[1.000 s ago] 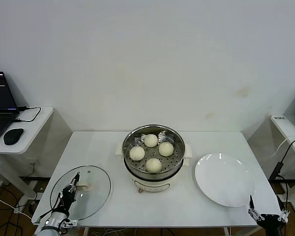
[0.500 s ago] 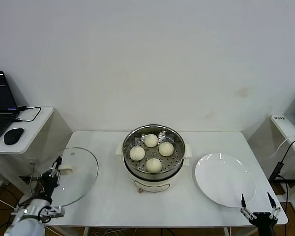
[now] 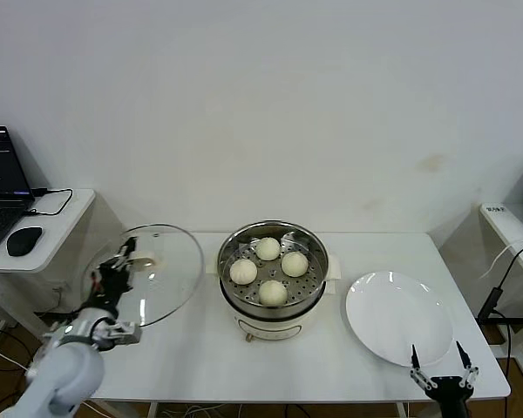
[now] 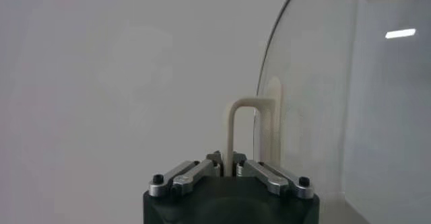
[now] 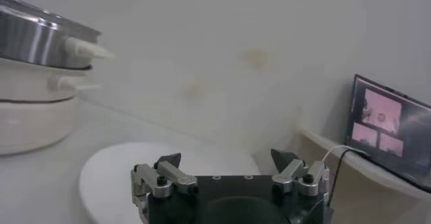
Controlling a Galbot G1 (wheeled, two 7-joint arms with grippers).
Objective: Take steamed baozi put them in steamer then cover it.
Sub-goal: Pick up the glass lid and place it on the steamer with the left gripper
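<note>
Four cream-white baozi (image 3: 269, 270) lie on the perforated tray inside the shiny steel steamer (image 3: 273, 228) on its cream base, at the table's middle. My left gripper (image 3: 120, 264) is shut on the cream handle (image 4: 244, 132) of the clear glass cover (image 3: 157, 277), holding it tilted in the air left of the steamer. In the left wrist view the gripper (image 4: 227, 163) pinches the handle loop, with the glass (image 4: 337, 77) beside it. My right gripper (image 3: 438, 366) is open and empty, low at the table's front right; it also shows in the right wrist view (image 5: 225, 159).
A flat white plate (image 3: 398, 318) lies right of the steamer; it shows in the right wrist view (image 5: 114, 171) too. A side desk at left holds a laptop (image 3: 2, 187) and a mouse (image 3: 23, 240). A second desk (image 3: 510, 226) stands at right.
My left gripper has lifted the cover off the table's front left and carried it up and toward the steamer, tilting it. My right gripper has shifted slightly left.
</note>
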